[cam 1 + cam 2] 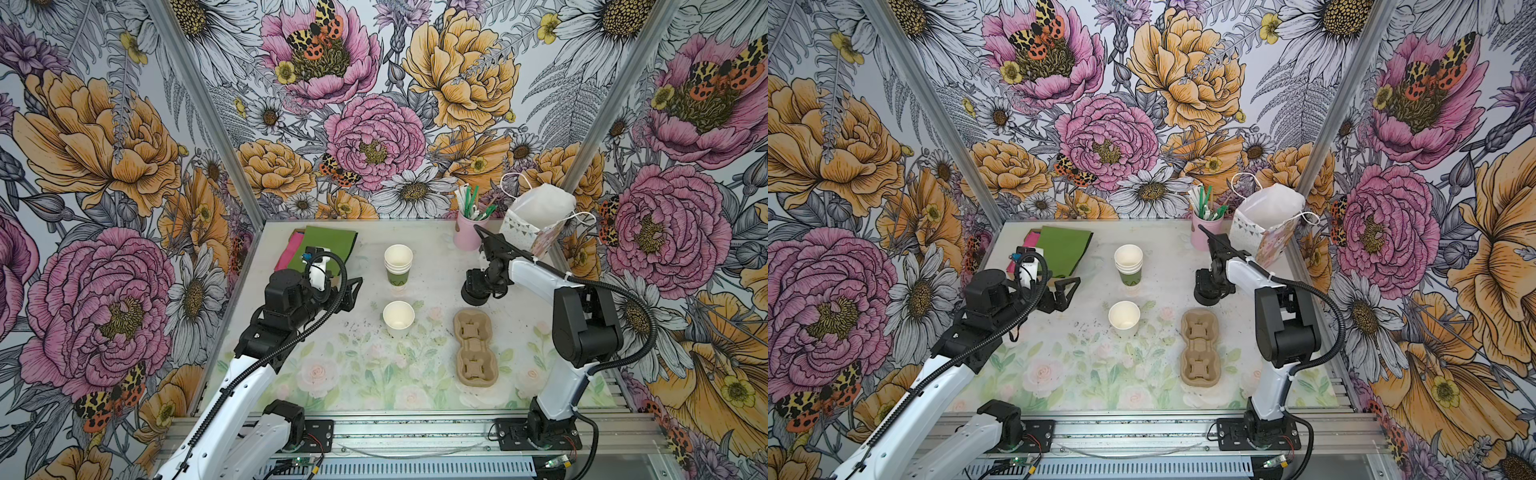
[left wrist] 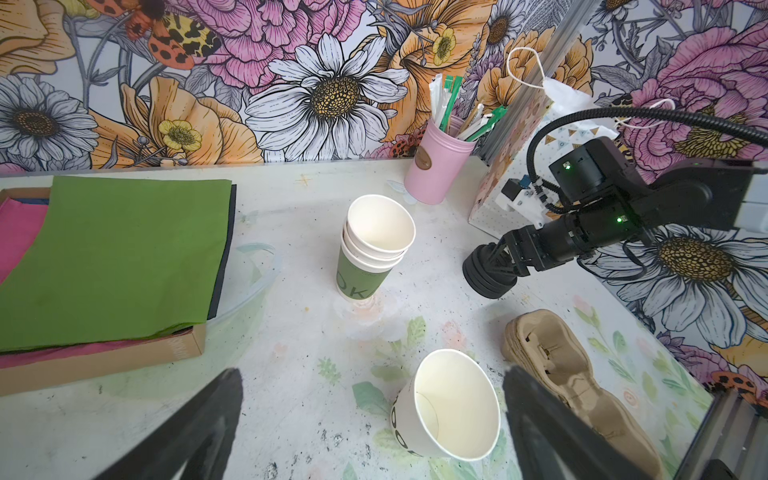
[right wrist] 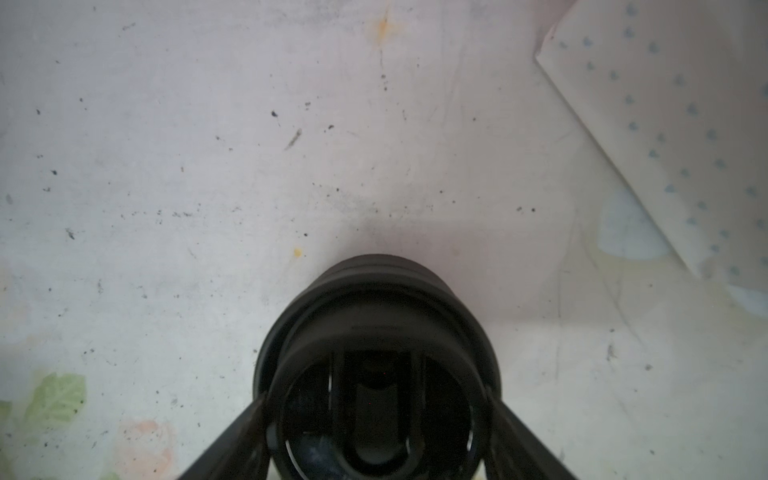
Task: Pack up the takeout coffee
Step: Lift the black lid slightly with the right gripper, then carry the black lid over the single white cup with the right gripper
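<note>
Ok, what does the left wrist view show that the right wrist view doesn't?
Left wrist only: the lidless lettered cup, cup stack, pink straw tin, napkins, cardboard carrier. Right wrist only: the black lid stack from directly above, end effector fingers flanking it. Both: that lid stack, the dotted bag, the table.

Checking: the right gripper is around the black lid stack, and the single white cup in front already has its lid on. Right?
No. The single white cup has no lid: the left wrist view shows its open, empty inside. The right gripper is around the black lid stack, as you said.
</note>
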`<move>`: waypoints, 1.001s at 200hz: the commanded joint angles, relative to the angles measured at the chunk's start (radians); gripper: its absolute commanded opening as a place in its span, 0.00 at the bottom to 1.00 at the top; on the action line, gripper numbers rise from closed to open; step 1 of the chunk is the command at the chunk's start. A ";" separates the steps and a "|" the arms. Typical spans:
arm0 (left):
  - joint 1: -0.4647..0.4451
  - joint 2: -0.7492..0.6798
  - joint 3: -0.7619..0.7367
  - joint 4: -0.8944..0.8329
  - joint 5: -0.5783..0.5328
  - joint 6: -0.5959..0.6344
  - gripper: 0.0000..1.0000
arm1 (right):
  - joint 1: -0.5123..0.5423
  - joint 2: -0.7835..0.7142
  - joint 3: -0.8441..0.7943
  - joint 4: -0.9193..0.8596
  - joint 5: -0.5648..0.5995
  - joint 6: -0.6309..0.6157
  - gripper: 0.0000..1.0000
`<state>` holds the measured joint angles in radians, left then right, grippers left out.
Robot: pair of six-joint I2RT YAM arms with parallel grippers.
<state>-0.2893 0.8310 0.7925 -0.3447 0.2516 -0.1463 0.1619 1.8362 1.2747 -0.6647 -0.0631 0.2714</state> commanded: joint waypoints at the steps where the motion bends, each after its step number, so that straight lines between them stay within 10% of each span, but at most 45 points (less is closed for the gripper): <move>1: 0.012 -0.018 -0.007 0.000 0.005 0.005 0.99 | -0.003 0.026 0.022 -0.001 -0.023 0.007 0.75; 200: 0.014 -0.015 -0.008 0.000 0.008 0.002 0.99 | 0.007 -0.149 0.016 -0.011 -0.016 0.037 0.69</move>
<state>-0.2893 0.8307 0.7925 -0.3447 0.2516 -0.1463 0.1623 1.6775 1.2751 -0.6743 -0.0696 0.2977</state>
